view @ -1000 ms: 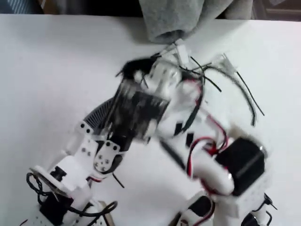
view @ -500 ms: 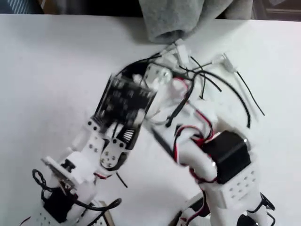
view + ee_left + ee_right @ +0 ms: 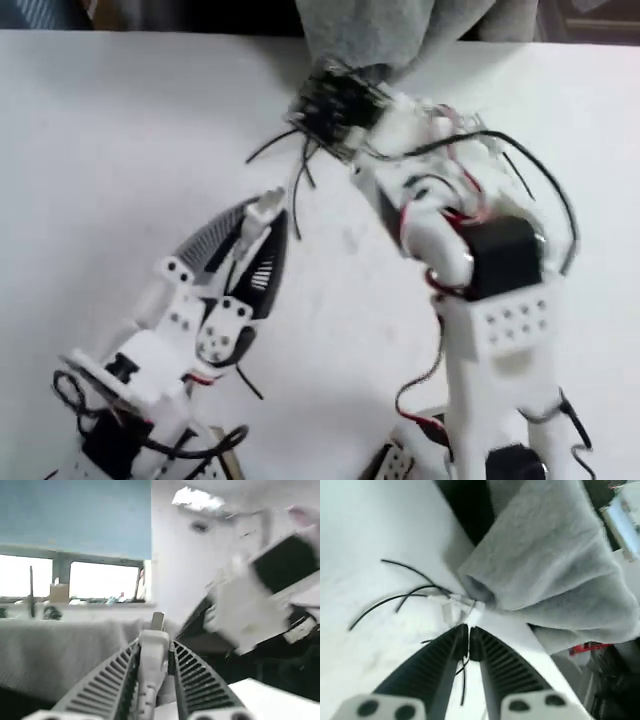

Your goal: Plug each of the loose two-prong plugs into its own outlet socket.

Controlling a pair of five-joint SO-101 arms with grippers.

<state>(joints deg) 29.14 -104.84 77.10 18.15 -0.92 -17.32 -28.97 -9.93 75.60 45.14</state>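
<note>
Right gripper (image 3: 468,629) is swinging out to the table's (image 3: 100,150) far edge, closed on nothing beside the white connectors (image 3: 452,605). My left gripper (image 3: 154,646) is clamping a white plug (image 3: 151,665) aloft. I'm risking one nudge pushing them off.

The left gripper (image 3: 154,646) clamps a white plug (image 3: 151,667) between its ribbed fingers (image 3: 197,680), with a metal prong (image 3: 158,621) sticking out past the tips. Grey cloth (image 3: 55,650) lies beyond, and the other arm (image 3: 260,595) is blurred nearby.

White arms (image 3: 490,330), black ribbed fingers (image 3: 212,238), red cables (image 3: 455,215)
</note>
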